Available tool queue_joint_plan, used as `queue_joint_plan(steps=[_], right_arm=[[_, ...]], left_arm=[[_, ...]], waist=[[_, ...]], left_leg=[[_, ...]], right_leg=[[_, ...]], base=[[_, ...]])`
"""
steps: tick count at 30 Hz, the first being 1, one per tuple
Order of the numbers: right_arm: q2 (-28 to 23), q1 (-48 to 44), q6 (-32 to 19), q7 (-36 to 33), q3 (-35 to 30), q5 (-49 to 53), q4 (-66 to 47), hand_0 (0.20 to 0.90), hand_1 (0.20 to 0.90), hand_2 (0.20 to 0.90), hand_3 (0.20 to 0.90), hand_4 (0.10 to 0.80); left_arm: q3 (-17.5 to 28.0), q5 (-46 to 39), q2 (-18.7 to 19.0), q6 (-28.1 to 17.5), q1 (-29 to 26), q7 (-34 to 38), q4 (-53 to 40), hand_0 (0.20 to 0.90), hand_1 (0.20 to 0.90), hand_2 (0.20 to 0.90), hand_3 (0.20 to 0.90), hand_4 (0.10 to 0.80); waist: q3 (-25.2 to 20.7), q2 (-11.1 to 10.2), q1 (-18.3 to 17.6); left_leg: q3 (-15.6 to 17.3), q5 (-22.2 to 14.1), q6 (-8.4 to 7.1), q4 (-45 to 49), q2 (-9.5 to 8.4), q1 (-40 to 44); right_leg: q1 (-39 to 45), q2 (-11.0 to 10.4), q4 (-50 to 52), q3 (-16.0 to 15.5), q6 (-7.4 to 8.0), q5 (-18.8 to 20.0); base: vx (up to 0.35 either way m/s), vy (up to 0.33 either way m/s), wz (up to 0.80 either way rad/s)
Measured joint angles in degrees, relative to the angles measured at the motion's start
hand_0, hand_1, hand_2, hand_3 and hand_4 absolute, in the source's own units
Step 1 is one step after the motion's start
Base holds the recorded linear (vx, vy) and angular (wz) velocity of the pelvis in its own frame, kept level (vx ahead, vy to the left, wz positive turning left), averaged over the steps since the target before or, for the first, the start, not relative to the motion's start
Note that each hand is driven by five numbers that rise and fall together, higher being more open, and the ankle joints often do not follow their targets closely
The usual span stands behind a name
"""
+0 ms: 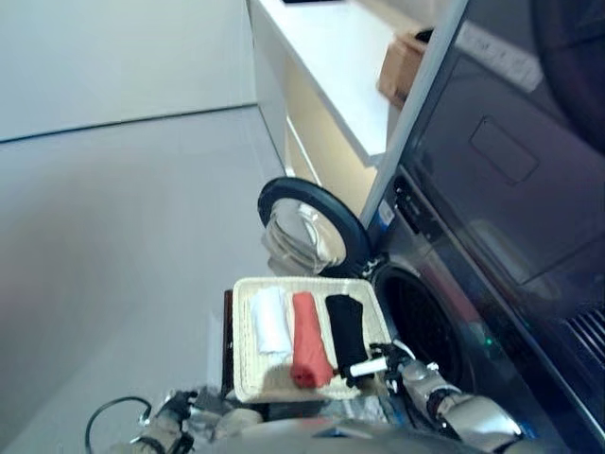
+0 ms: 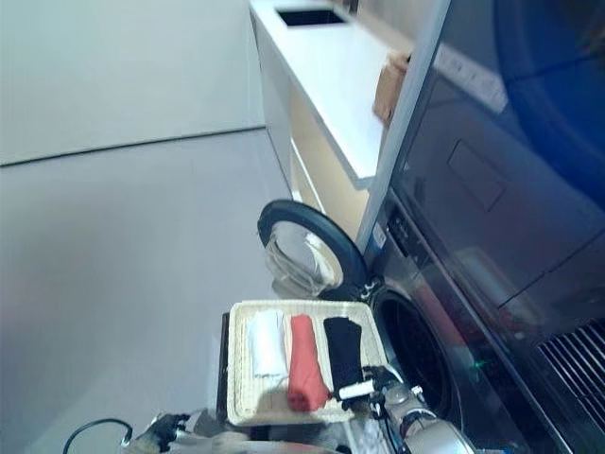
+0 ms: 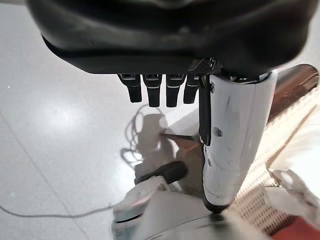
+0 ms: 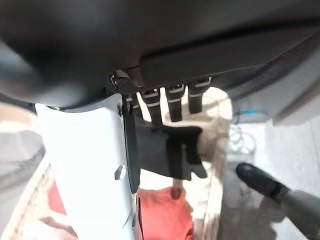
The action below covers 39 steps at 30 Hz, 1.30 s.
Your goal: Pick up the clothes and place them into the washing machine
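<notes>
A shallow wicker basket (image 1: 242, 326) holds a white roll (image 1: 270, 320), a red roll (image 1: 306, 339) and a black roll (image 1: 346, 329) of clothes side by side. My right hand (image 1: 395, 359) is at the basket's near right corner, at the near end of the black cloth. In the right wrist view its fingers (image 4: 172, 100) are straight, just over the black cloth (image 4: 165, 150), with the red cloth (image 4: 165, 212) beside it. My left hand (image 1: 175, 409) hangs open and empty, low beside the basket's left side. The washing machine drum (image 1: 421, 317) is open to the right of the basket.
The round machine door (image 1: 307, 222) stands swung open behind the basket. A white counter (image 1: 331, 57) with a cardboard box (image 1: 402, 64) runs along the far side. The dark brown box (image 3: 295, 85) is under the basket. Grey floor (image 1: 113, 236) lies to the left.
</notes>
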Motion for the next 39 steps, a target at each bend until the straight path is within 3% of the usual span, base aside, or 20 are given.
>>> queue_joint_plan(steps=[1,3,8,11,14,16,17,18,26,31,32,33,34,39], right_arm=[[-1.3,-2.5,0.0,-0.4,0.5,0.0,-1.1,0.9,0.9,0.9,0.9,0.8],[-1.6,-5.2,0.0,-1.5,1.7,0.0,-1.1,0.9,0.9,0.9,0.9,0.8],[-1.9,-10.6,0.0,-3.8,2.9,-0.5,-0.8,0.9,0.9,0.9,0.9,0.8],[-4.9,-17.3,0.9,-7.6,9.2,-4.9,-1.9,0.9,0.9,0.9,0.9,0.8],[-6.2,-22.4,1.8,-9.5,13.9,-9.2,0.1,0.9,0.9,0.9,0.9,0.8],[-7.0,-23.8,1.8,-10.4,14.5,-10.4,0.1,0.862,0.862,0.862,0.862,0.773],[-7.6,-25.1,1.7,-11.7,13.9,-10.5,0.2,0.554,0.554,0.554,0.554,0.553],[-7.6,-25.8,1.6,-12.7,12.1,-10.4,0.1,0.2,0.2,0.2,0.2,0.3],[-7.5,-25.9,1.1,-13.8,11.8,-10.1,-0.7,0.2,0.2,0.2,0.2,0.3],[-7.5,-25.9,1.0,-13.8,11.8,-9.7,-0.8,0.2,0.2,0.2,0.2,0.3],[-7.5,-25.9,1.0,-13.8,11.8,-9.6,-0.8,0.34,0.34,0.34,0.34,0.4],[-7.5,-25.9,1.0,-13.8,11.8,-9.6,-0.8,0.573,0.573,0.573,0.573,0.567],[-7.5,-25.9,1.2,-13.8,11.8,-9.6,-0.7,0.9,0.9,0.9,0.9,0.8],[-7.5,-26.6,1.1,-14.1,12.4,-9.5,0.2,0.9,0.9,0.9,0.9,0.8]], left_arm=[[0.6,-1.1,-0.3,-0.7,-2.3,0.1,-1.7,0.9,0.9,0.9,0.9,0.8],[2.2,-2.5,-1.2,-1.2,-4.2,1.1,-3.2,0.9,0.9,0.9,0.9,0.8],[3.9,-3.7,-1.3,-1.5,-8.2,2.5,-4.4,0.9,0.9,0.9,0.9,0.8],[5.0,-3.9,-1.0,-1.8,-10.0,4.3,-8.3,0.9,0.9,0.9,0.9,0.8],[4.5,-3.9,-0.7,-1.9,-12.9,5.2,-7.8,0.9,0.9,0.9,0.9,0.8],[4.3,-4.0,-0.6,-2.1,-14.2,5.2,-7.8,0.9,0.9,0.9,0.9,0.8],[4.5,-4.0,-0.7,-2.3,-14.3,5.3,-9.4,0.9,0.9,0.9,0.9,0.8],[4.5,-4.0,-0.6,-2.8,-13.7,5.4,-10.9,0.9,0.9,0.9,0.9,0.8],[4.4,-4.2,-1.0,-2.7,-14.1,6.1,-6.5,0.9,0.9,0.9,0.9,0.8],[4.3,-4.3,-1.0,-2.8,-14.0,6.1,-6.4,0.9,0.9,0.9,0.9,0.8],[4.3,-4.3,-1.0,-2.8,-13.9,6.1,-6.4,0.9,0.9,0.9,0.9,0.8],[4.3,-4.3,-1.0,-2.8,-13.9,6.1,-6.3,0.9,0.9,0.9,0.9,0.8],[4.3,-4.5,-1.0,-2.8,-13.9,6.1,-6.3,0.9,0.9,0.9,0.9,0.8],[4.3,-4.9,-0.9,-2.8,-13.8,6.1,-6.3,0.9,0.9,0.9,0.9,0.8]], waist=[[3.5,0.9,0.1],[6.3,1.5,0.1],[12.5,1.6,0.0],[19.0,2.7,-1.3],[21.4,3.5,-1.5],[22.3,3.9,-1.4],[22.9,4.4,-1.3],[23.1,4.7,-1.3],[23.1,4.8,-1.6],[23.1,4.8,-1.5],[23.1,4.8,-1.5],[23.1,4.8,-1.5],[23.1,4.8,-1.5],[23.1,4.7,-1.6]], left_leg=[[-0.3,0.5,-0.01,0.2,0.07,-0.9],[-0.8,0.7,-0.08,0.2,0.04,-1.6],[-0.7,1.0,-0.02,0.3,0.01,-1.6],[-0.2,1.2,-0.11,0.3,-0.07,-1.6],[0.1,1.5,-0.17,0.5,-0.05,-2.6],[0.1,1.7,-0.18,0.5,-0.06,-2.9],[0.2,1.8,-0.12,0.4,-0.1,-2.9],[0.3,1.8,-0.12,0.2,-0.11,-2.9],[0.8,1.9,0.18,0.0,0.02,-2.5],[0.9,1.9,0.28,0.0,0.03,-2.5],[1.0,1.9,0.24,0.0,0.03,-2.5],[1.0,1.9,0.24,0.0,0.03,-2.5],[1.3,1.9,0.24,0.0,0.05,-2.5],[1.6,2.4,-0.14,0.0,0.18,-3.8]], right_leg=[[-0.5,0.2,0.0,-0.5,-0.12,0.6],[-0.9,0.1,0.0,-1.1,-0.05,0.8],[-0.8,0.1,0.0,-1.2,-0.08,1.2],[-1.0,-0.1,0.0,-1.2,0.04,2.1],[-1.9,-0.2,0.0,-1.3,0.07,2.6],[-2.2,-0.2,0.0,-1.3,0.06,2.6],[-2.2,-0.2,0.0,-1.4,0.08,2.7],[-2.3,-0.2,0.0,-1.3,0.1,2.8],[-2.3,-0.1,0.0,-1.2,-1.04,3.7],[-2.3,-0.1,0.0,-1.1,-0.81,3.9],[-2.3,-0.1,0.0,-1.1,-0.73,3.9],[-2.3,-0.1,0.0,-1.1,-0.67,3.9],[-2.4,-0.1,0.0,-1.1,-0.56,4.0],[-3.8,-0.1,0.0,-1.1,-0.44,4.1]], base=[[-0.121,-0.029,0.19],[-0.124,-0.027,0.15],[-0.072,0.003,0.01],[-0.066,0.02,-0.04],[-0.059,0.024,-0.04],[-0.028,0.038,0.01],[0.006,0.035,0.0],[0.013,0.051,-0.01],[0.01,0.025,-0.01],[0.0,0.0,0.0],[0.0,0.0,0.0],[0.001,0.003,-0.03],[-0.009,-0.004,-0.05],[-0.016,-0.007,-0.05]])
